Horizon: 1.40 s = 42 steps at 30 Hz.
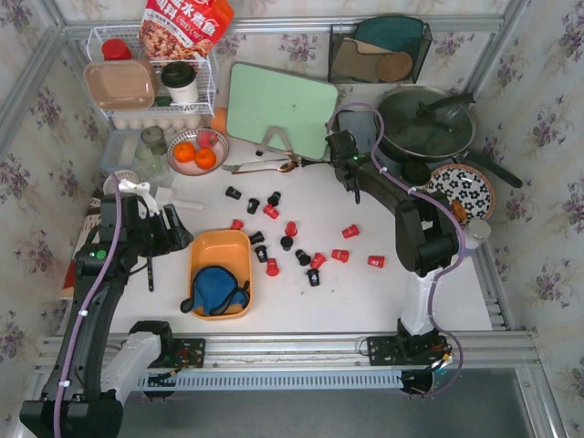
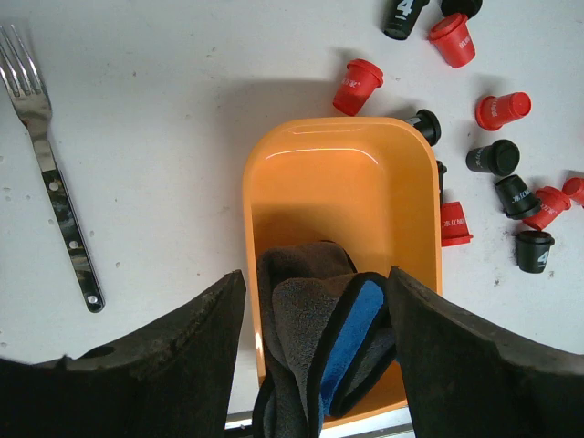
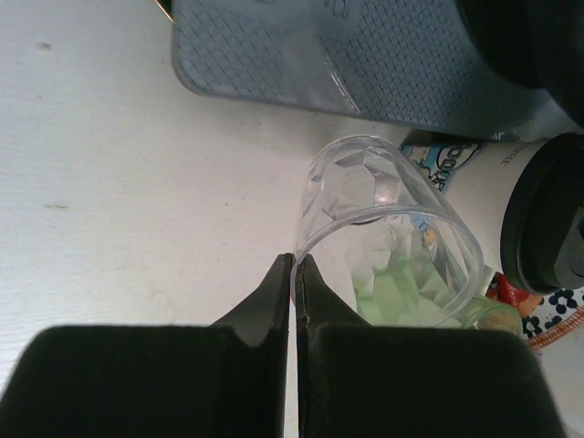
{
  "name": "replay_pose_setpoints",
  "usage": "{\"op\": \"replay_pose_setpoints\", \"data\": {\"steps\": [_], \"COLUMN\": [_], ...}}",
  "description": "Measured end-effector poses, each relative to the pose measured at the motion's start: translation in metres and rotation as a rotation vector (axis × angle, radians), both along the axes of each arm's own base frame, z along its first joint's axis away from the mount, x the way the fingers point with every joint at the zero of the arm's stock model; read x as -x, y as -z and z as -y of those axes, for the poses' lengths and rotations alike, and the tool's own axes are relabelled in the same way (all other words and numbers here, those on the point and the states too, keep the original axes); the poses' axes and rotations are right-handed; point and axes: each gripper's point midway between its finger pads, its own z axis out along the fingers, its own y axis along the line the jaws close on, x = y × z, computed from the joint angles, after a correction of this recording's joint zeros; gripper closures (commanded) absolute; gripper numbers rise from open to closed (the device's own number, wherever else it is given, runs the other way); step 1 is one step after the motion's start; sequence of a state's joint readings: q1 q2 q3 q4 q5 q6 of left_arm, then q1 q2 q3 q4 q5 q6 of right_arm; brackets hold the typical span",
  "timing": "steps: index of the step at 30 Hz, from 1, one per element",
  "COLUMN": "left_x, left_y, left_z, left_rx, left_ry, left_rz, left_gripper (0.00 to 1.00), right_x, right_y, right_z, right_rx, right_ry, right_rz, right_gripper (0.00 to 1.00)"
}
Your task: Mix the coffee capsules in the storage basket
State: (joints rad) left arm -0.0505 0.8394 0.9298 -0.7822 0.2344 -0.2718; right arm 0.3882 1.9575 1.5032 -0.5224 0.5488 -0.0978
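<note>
Left gripper (image 2: 315, 285) spread wide, hovering by far left corner of storage basket (image 2: 338, 155), gripping nothing. One grey-blue cloth (image 2: 319, 338) bunched inside basket. Coffee capsules (image 2: 358, 85) all out on table (image 2: 164, 109), right of basket and beyond it, nearest ones snug against its right wall. Top view count: 8 red, 8 black, probably, few overlap. One fork (image 2: 55, 182) left of basket. Right gripper (image 3: 294, 274) well beyond basket's far right, pinched tight on rim of one clear glass (image 3: 392, 228).
</note>
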Motion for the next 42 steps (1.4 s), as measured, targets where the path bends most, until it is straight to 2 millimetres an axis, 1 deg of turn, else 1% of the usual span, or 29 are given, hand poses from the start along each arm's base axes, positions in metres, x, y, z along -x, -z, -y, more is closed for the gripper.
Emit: {"op": "replay_pose_setpoints", "data": {"steps": [6,9,11,14,18,21,24,25,27,28,30,34,37,42], "left_x": [0.000,0.000,0.000,0.000,0.000,0.000,0.000,0.000,0.000,0.000,0.000,0.001,0.001,0.000], "left_y": [0.000,0.000,0.000,0.000,0.000,0.000,0.001,0.001,0.001,0.001,0.001,0.001,0.001,0.002], "left_z": [0.000,0.000,0.000,0.000,0.000,0.000,0.000,0.000,0.000,0.000,0.000,0.000,0.000,0.000], "left_rx": [0.001,0.001,0.001,0.001,0.001,0.002,0.003,0.003,0.003,0.004,0.004,0.004,0.004,0.003], "left_ry": [0.001,0.001,0.001,0.001,0.001,0.000,-0.001,-0.001,-0.001,-0.001,-0.001,-0.001,-0.001,-0.001], "left_rz": [0.000,0.001,0.001,0.001,-0.001,-0.001,-0.005,-0.005,-0.005,-0.005,-0.005,-0.003,-0.003,-0.006], "left_gripper": [0.34,0.33,0.34,0.33,0.33,0.33,0.33,0.33,0.33,0.33,0.33,0.33,0.33,0.33], "right_x": [0.004,0.007,0.008,0.011,0.012,0.012,0.015,0.015,0.015,0.014,0.008,-0.007,-0.016,-0.033], "right_y": [0.011,0.014,0.014,0.008,-0.014,-0.030,-0.041,-0.041,-0.036,-0.032,-0.021,-0.003,0.009,0.015], "right_z": [0.016,0.020,0.020,0.016,0.009,-0.009,-0.051,-0.066,-0.092,-0.102,-0.116,-0.132,-0.132,-0.131], "right_rx": [0.008,0.005,-0.003,-0.030,-0.073,-0.119,-0.175,-0.189,-0.203,-0.207,-0.206,-0.187,-0.148,-0.082], "right_ry": [0.010,0.015,0.012,0.001,-0.020,-0.072,-0.209,-0.256,-0.342,-0.376,-0.421,-0.468,-0.481,-0.488], "right_rz": [-0.078,-0.095,-0.101,-0.092,-0.043,-0.002,0.023,0.029,0.015,0.007,-0.014,-0.040,-0.056,-0.047], "right_gripper": [1.00,1.00,1.00,1.00,1.00,1.00,1.00,1.00,1.00,1.00,1.00,1.00,1.00,1.00]}}
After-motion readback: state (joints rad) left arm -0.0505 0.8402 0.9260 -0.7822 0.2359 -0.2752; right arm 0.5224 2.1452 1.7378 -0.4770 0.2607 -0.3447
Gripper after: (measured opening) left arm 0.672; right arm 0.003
